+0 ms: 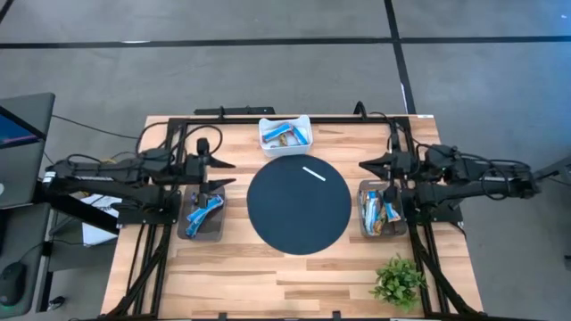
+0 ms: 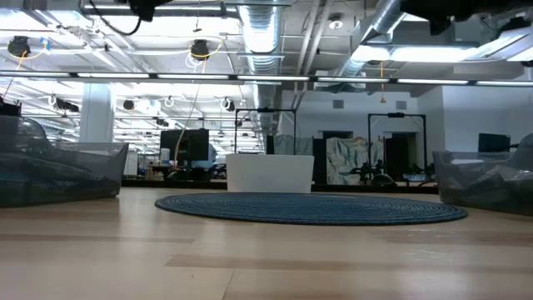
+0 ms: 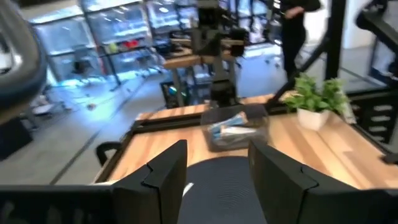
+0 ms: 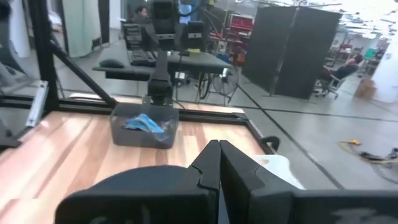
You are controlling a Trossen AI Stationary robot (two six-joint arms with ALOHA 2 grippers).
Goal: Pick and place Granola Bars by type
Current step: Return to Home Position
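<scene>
- Left gripper (image 3: 217,147) hangs above the left edge of the table (image 1: 223,276), aimed across it, fingers spread apart with nothing between them.
- Right gripper (image 4: 215,148) sits opposite at the right edge, its fingers pressed together and holding nothing.
- The wrist views and the high view settle those finger states. The low view catches just dark arm parts at its upper edge.
- Only the high view gives the whole layout: a round dark mat (image 1: 285,218) in the middle, with a thin white strip (image 1: 314,173) lying on it.
- Granola Bars (image 1: 285,135) lie in three places: a few in the white bin (image 1: 307,122) at the far side of the mat, blue ones in the left grey bin (image 1: 207,234), and mixed tan and blue ones in the right grey bin (image 1: 366,230).
- Each grey bin lies just beside its own arm, below gripper level, and no bar touches either gripper.
- From the low view the bin walls hide the bars.
- A small plant (image 1: 399,281) stands at the near right corner.
- Beyond the table, a person (image 3: 298,25) stands in the room.
</scene>
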